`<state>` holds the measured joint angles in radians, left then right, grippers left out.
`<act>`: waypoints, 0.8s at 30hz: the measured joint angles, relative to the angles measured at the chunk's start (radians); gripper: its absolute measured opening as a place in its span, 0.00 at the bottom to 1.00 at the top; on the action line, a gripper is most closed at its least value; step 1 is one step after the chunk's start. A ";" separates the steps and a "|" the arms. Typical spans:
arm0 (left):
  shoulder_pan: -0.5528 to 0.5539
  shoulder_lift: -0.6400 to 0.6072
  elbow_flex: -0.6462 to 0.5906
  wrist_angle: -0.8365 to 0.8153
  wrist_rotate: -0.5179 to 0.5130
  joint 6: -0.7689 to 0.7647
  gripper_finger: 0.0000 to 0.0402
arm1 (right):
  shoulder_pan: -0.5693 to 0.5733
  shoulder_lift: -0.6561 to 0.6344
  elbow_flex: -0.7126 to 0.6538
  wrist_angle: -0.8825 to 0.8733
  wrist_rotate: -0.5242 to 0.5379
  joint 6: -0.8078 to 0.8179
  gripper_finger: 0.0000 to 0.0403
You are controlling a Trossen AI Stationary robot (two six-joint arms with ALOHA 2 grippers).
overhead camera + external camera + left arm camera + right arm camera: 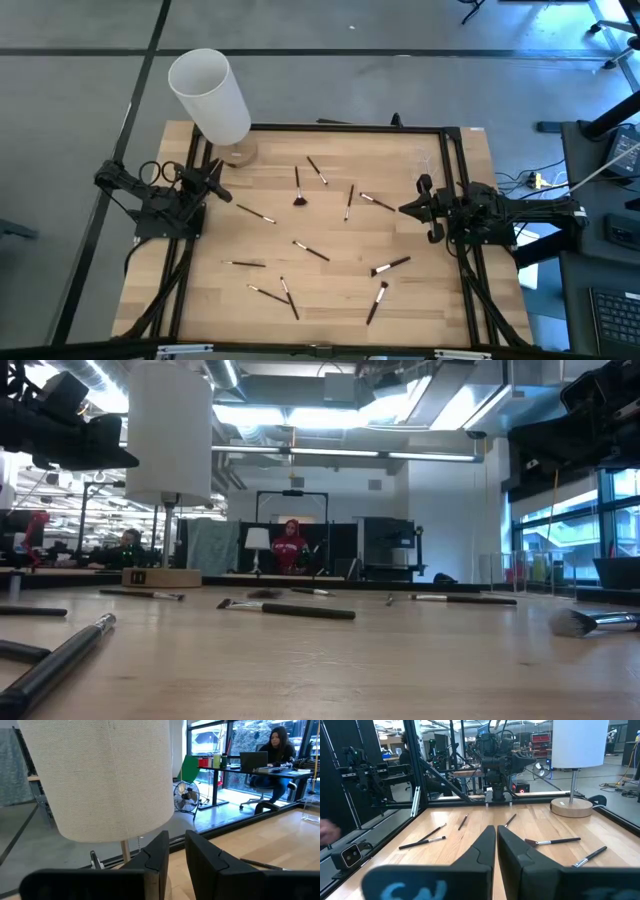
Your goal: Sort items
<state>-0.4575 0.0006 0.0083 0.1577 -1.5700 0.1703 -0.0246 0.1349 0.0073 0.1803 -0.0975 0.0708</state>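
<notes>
Wooden table (420, 300), black-framed, bearing about a dozen makeup brushes (311, 250) lying flat and scattered across its middle and near half, none grouped. Individual pieces: one fan-tipped brush (298, 186) near the far centre; one long brush (391, 265) toward the right side; two crossed brushes (283, 291) near the front edge; one thick dark handle (60, 655) close to the low camera. White-shaded table lamp (212, 95) on a round wooden base (571, 807), at the far left corner. Left gripper (222, 189): at the left edge beside the lamp base, fingers nearly closed with a narrow gap, holding nothing. Right gripper (408, 209): at the right edge, above the table, fingers almost together, holding nothing.
</notes>
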 joint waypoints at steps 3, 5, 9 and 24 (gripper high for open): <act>0.000 0.000 0.000 0.000 0.000 0.000 0.15 | 0.000 0.000 0.000 0.000 0.000 0.000 0.05; 0.000 0.000 0.000 0.000 0.000 0.000 0.15 | 0.000 0.000 0.000 0.000 0.000 0.000 0.05; 0.000 0.000 0.000 0.000 0.000 0.000 0.15 | 0.000 0.000 0.000 0.001 0.000 0.000 0.05; 0.000 0.000 0.000 0.000 0.000 0.000 0.15 | -0.001 0.000 0.000 0.194 0.099 0.404 0.05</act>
<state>-0.4572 0.0006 0.0082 0.1578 -1.5700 0.1703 -0.0254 0.1352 0.0074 0.3741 0.0011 0.4748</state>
